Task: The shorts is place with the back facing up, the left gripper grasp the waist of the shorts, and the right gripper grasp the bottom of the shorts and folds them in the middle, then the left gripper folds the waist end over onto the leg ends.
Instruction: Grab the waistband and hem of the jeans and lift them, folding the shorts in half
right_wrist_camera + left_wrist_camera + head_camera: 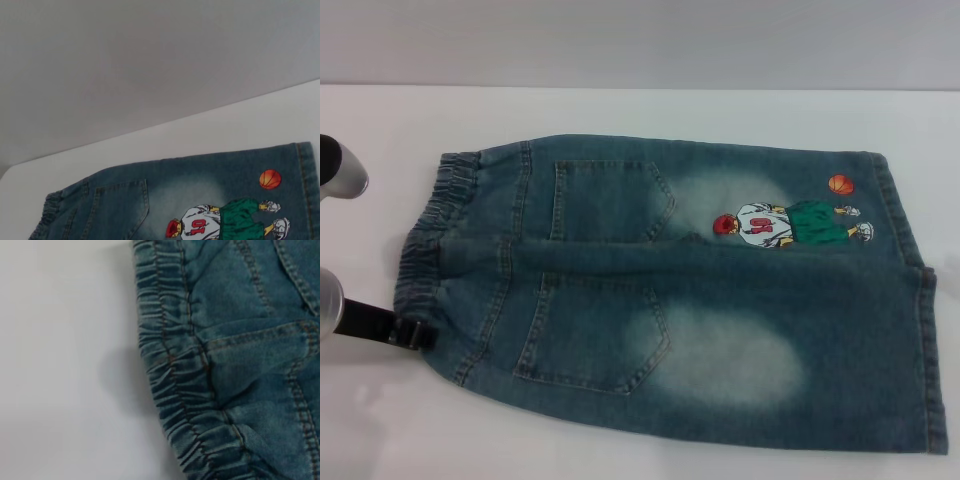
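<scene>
Left pincer (408, 332): at 8 o'clock, black, touching the waistband's near corner; grip state cannot be told. Shorts (690, 300): flat on white counter (620, 110), back up, waistband at 9 o'clock. Right pincer: unseen.

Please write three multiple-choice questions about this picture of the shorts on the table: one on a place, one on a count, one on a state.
1. Where does the elastic waistband lie in the head view?
A. toward the robot's left
B. toward the robot's right
C. at the far edge

2. How many patch pockets show on the shorts?
A. one
B. two
C. four

3. How do the shorts lie?
A. folded in the middle
B. flat and unfolded
C. lifted off the table

Answers:
1 A: the waistband is beside the left gripper.
2 B: two pockets face up on the shorts.
3 B: both legs lie spread on the table.
</scene>
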